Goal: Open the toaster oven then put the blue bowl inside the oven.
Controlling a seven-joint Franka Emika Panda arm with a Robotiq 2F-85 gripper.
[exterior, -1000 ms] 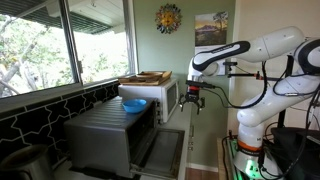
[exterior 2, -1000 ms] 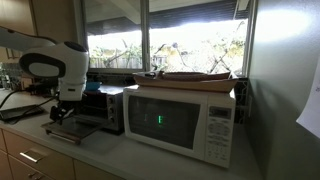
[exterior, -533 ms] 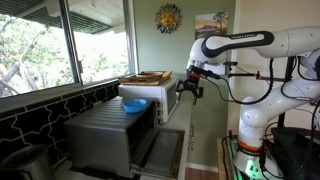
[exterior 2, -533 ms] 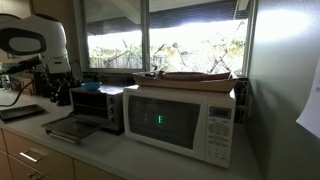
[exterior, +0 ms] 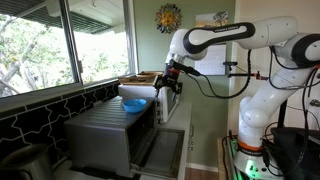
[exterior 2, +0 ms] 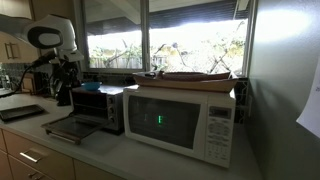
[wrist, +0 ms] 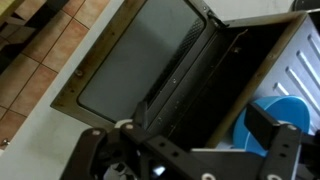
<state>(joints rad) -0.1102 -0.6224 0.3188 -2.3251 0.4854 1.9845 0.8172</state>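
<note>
Blue bowl (exterior: 133,104) atop toaster oven (exterior: 105,135), near jaws, not between them.

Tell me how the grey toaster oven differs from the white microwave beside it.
The toaster oven is grey metal; the microwave is white. The oven's door lies open, the microwave's is shut. A blue bowl sits on the oven, a wooden tray on the microwave. Both are boxy and share the counter.

gripper (exterior: 168,82) swung up, nearer blue bowl (exterior: 133,104)

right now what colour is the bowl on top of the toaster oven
Bright blue. The bowl shows best in an exterior view.
</note>
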